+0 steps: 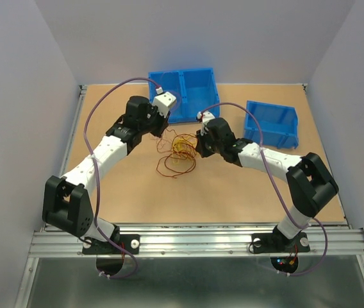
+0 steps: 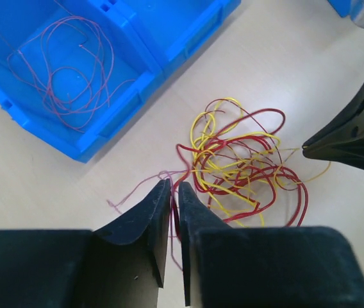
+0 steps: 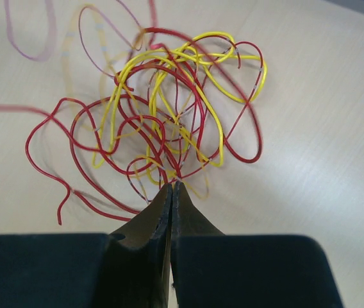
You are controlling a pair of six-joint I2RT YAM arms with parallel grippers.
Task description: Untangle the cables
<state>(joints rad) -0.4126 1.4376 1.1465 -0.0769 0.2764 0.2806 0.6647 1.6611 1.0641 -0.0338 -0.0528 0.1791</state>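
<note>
Cables (image 1: 181,153) sit in 1 loose knot mid-table (image 1: 246,199); in top view left gripper (image 2: 174,187) is at its 10 o'clock, right gripper (image 3: 172,185) at 3. Hair-thin glossy red & yellow wire in springy curls: prob. featherlight, slippery, snag-prone. Left jaws a slit apart, red strand running btwn; right jaws pressed tight, seemingly pinching a strand at knot's edge. Best hold: a free end, not the mass.

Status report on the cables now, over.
Left end effector slightly open at cables. Right end effector shut on one strand. Tangle unseparated. Blue bin behind, not obstructing.
</note>
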